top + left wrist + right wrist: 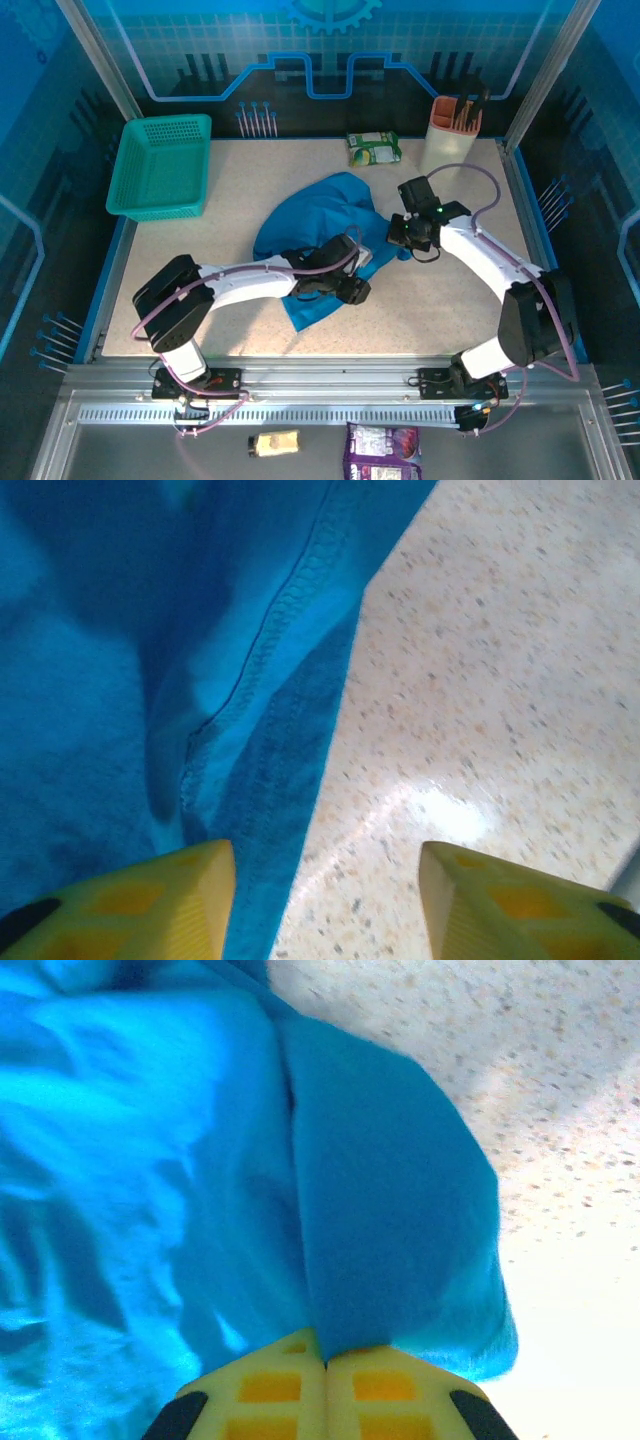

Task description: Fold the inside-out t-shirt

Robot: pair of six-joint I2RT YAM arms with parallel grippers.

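Observation:
The inside-out t-shirt is a plain blue, crumpled heap in the middle of the table, with one flap trailing toward the front. My left gripper hovers over that flap's right edge. In the left wrist view it stands open. A stitched hem of the shirt runs down beside the left finger, and bare table lies under the right finger. My right gripper is at the heap's right side. There it is shut on a fold of the shirt.
A teal mesh basket stands at the back left. A green snack packet lies at the back centre, beside a beige holder with utensils. Two packets lie below the table's front rail. The speckled tabletop is bare left of the shirt.

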